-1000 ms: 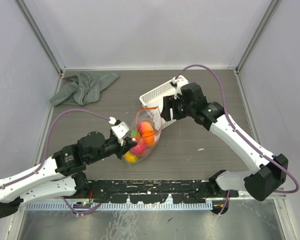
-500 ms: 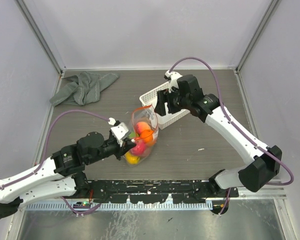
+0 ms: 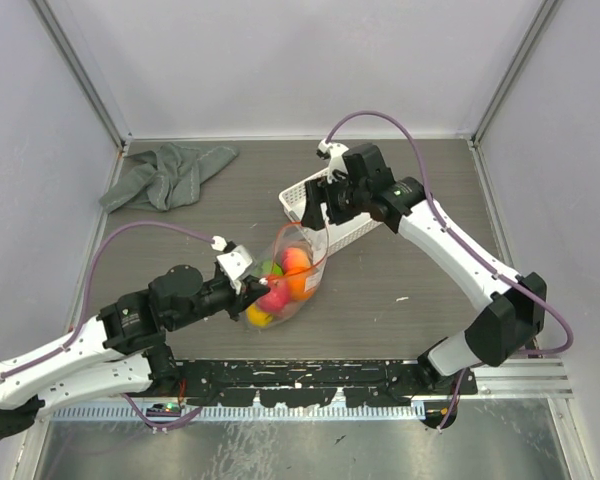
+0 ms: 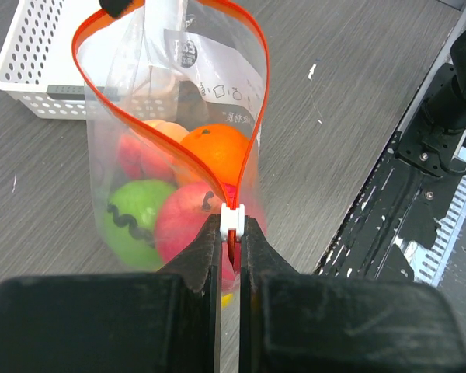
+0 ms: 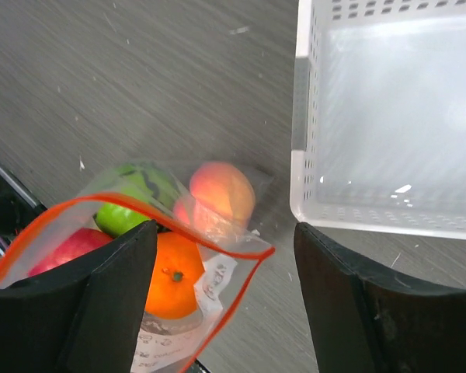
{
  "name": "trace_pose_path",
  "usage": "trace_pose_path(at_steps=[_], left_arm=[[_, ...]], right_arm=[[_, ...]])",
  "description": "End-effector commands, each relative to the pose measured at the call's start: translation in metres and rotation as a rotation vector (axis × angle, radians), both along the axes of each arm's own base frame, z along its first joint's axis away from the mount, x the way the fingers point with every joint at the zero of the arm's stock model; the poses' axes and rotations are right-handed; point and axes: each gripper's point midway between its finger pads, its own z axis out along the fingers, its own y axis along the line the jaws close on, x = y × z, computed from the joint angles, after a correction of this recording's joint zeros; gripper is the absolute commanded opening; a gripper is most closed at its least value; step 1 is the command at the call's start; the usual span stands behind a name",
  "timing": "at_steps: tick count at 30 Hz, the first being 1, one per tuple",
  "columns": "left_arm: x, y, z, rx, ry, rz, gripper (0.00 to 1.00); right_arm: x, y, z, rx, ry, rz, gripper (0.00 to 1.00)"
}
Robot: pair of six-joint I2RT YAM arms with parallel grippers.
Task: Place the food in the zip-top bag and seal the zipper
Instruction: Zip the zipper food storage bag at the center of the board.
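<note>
The clear zip-top bag (image 3: 298,262) stands on the table with its mouth gaping. Its orange-red zipper (image 4: 258,93) forms a wide loop. Inside lies the food: an orange (image 4: 217,151), a green fruit (image 4: 136,221), a red one (image 4: 188,225) and a peach one (image 5: 221,190). A yellow fruit (image 3: 260,317) shows at the bag's near end. My left gripper (image 4: 231,235) is shut on the zipper's white slider end (image 4: 231,220). My right gripper (image 5: 225,233) hangs open above the bag's far corner (image 5: 260,252), touching nothing.
A white lattice basket (image 3: 296,190) stands just behind the bag, under the right wrist, and looks empty in the right wrist view (image 5: 311,186). A grey cloth (image 3: 165,175) lies crumpled at the back left. The black rail (image 3: 310,375) runs along the near edge.
My right gripper has moved left, towards the bag's mouth, and opened slightly wider. The bag has shifted a little; the left gripper still pinches the slider end.
</note>
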Motion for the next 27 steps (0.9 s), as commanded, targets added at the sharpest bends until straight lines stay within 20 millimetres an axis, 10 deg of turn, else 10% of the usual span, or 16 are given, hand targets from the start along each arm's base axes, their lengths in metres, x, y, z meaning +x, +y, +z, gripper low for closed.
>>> trace_pose_path(at_steps=[1, 12, 19, 27], left_arm=[[0.002, 0.001, 0.028, -0.078, -0.040, 0.011, 0.00], [0.003, 0.007, 0.032, -0.089, -0.053, 0.034, 0.00], [0.010, 0.012, 0.035, -0.093, -0.067, 0.078, 0.00], [0.022, 0.028, 0.039, -0.111, -0.080, 0.191, 0.00]], right_arm=[[-0.011, 0.003, 0.000, -0.006, 0.014, 0.078, 0.76], [-0.007, -0.002, -0.030, -0.097, 0.045, 0.102, 0.73], [0.000, -0.026, -0.020, -0.173, 0.005, -0.017, 0.38], [-0.004, -0.082, -0.010, -0.341, -0.016, -0.232, 0.21]])
